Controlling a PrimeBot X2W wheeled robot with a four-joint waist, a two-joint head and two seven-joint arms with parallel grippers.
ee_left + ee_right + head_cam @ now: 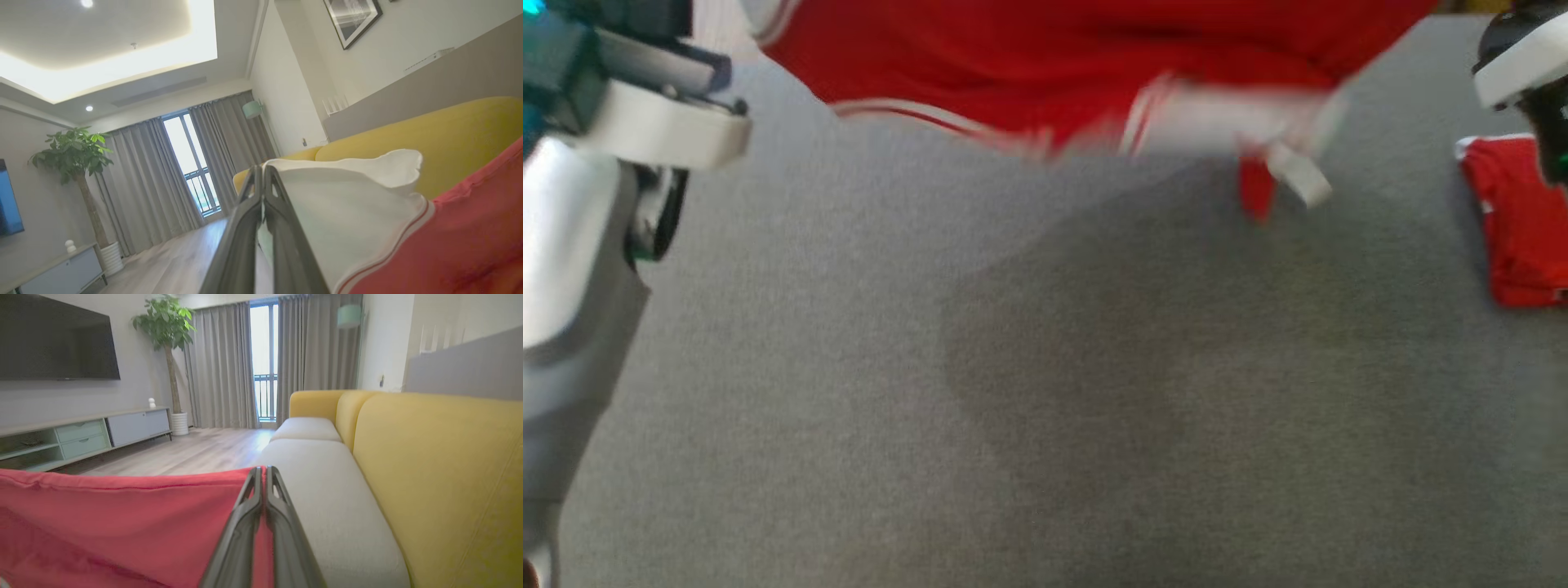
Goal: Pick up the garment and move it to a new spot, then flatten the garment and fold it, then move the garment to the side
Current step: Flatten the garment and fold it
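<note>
The garment (1045, 65) is red with white panels and thin striped trim. It hangs stretched in the air above the grey table (1045, 392), blurred, with a white tag dangling from its lower edge. My left gripper (262, 169) is shut on its white edge (347, 204), with red cloth to the right. Over in the right wrist view, my right gripper (263, 469) is shut on the garment's red hem (122, 522), which spreads away to the left. Both forearms show at the sides of the head view, their fingertips hidden from it.
A second red garment (1523, 220), folded, lies at the table's right edge. A yellow sofa (429, 457) with grey seats stands beyond the table. A TV unit (81, 433), a potted plant (167, 326) and curtains line the far wall.
</note>
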